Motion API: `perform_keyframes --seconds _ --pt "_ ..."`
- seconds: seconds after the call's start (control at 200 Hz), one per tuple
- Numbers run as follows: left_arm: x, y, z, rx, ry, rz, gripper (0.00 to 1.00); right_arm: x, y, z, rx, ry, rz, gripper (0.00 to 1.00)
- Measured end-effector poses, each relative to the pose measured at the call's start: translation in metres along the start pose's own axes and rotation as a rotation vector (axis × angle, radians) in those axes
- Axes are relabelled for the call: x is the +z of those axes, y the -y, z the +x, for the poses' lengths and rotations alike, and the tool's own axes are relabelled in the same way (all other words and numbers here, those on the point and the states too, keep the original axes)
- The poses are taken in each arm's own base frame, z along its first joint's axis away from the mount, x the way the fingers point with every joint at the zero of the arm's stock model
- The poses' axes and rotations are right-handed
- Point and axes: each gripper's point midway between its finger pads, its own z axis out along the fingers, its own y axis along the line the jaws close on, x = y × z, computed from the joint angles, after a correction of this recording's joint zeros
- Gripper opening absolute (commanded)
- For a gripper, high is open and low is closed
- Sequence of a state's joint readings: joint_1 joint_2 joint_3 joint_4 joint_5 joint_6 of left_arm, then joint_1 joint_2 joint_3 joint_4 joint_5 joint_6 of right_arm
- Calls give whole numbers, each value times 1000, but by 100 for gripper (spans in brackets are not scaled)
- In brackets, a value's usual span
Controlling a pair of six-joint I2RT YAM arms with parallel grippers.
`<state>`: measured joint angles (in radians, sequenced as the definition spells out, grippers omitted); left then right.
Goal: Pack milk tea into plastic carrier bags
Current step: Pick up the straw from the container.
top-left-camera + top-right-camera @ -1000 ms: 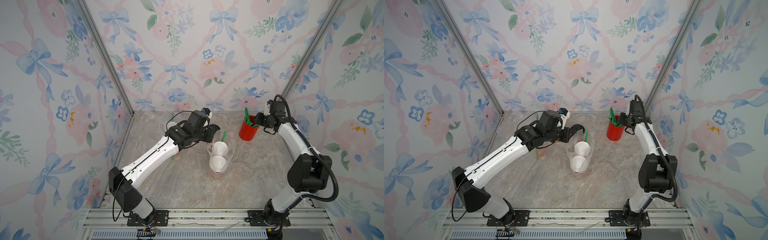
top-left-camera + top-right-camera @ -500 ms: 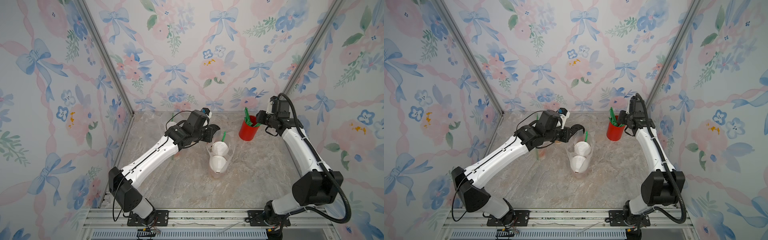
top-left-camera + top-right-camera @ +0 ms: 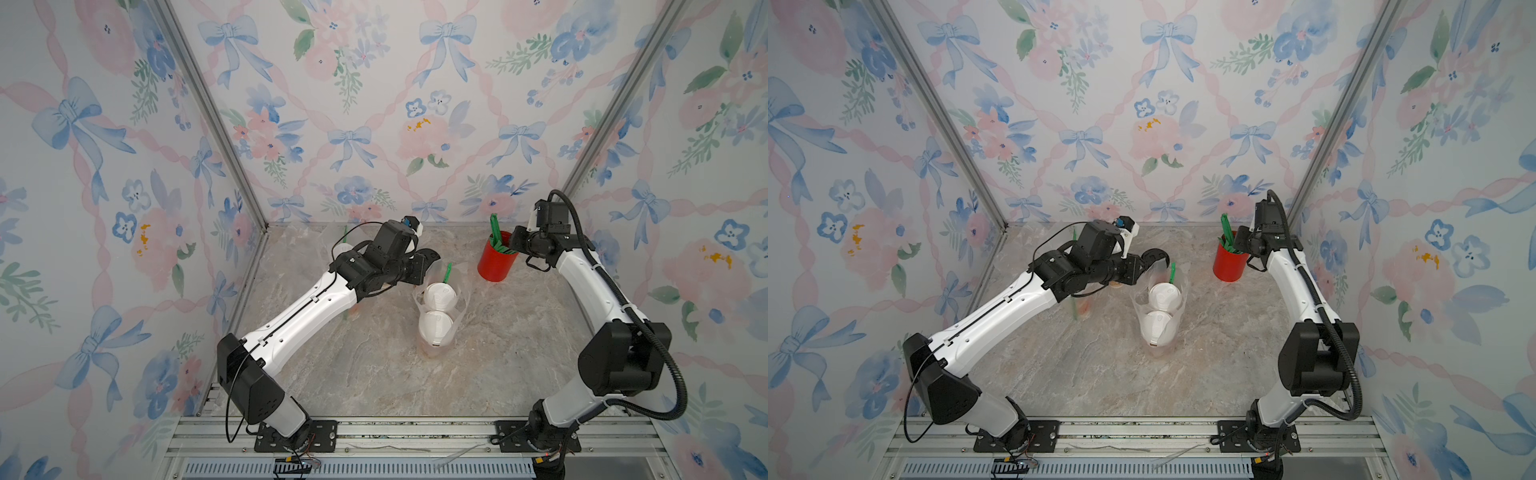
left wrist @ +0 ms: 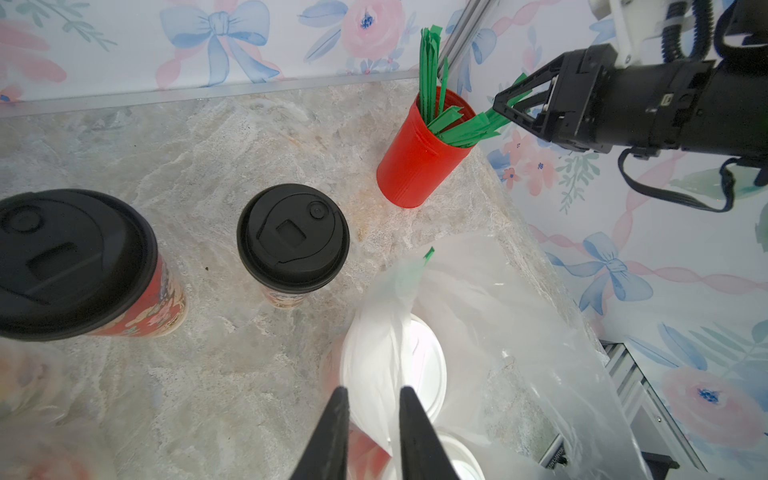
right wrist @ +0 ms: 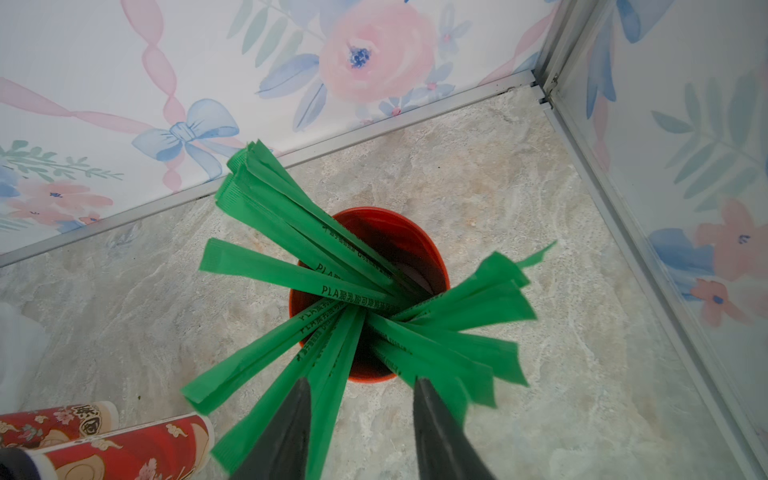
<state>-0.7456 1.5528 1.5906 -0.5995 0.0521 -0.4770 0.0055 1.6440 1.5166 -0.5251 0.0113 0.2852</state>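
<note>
Clear bag (image 4: 498, 291) with two white-lidded cups (image 3: 439, 296) inside: bunched film beyond left gripper's parted fingers, cups just past the tips. Black-lidded cups (image 4: 293, 237) farther off. Right gripper (image 5: 361, 384) fingers apart, straddling green straws (image 5: 332, 374) over red cup (image 5: 395, 237)

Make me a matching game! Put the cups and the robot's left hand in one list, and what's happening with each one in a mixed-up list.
Things:
1. white-lid cups
2. black-lid cups
3. red cup
4. left gripper

What's happening:
A. holds green straws
B. hovers part open near the clear bag
C. sitting inside the clear bag
D. standing on the table, outside the bag

Pairs: 1-C, 2-D, 3-A, 4-B
</note>
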Motion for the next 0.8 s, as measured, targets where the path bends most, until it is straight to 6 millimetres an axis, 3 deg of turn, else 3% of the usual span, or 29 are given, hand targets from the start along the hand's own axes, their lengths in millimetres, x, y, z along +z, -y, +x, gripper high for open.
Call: perform_keyframes --seconds 0.13,0.39,0.615,0.8 --pt "1 0 1 0 -2 -1 23 -7 -3 -7 0 22 -10 43" --pt "1 -1 2 0 -4 -2 24 -41 0 -27 26 105 -16 43" --pt "1 -1 2 0 -4 -2 23 -25 24 -25 85 73 14 38" --pt "1 -1 2 -5 -4 -2 23 -4 25 -13 99 17 -8 34"
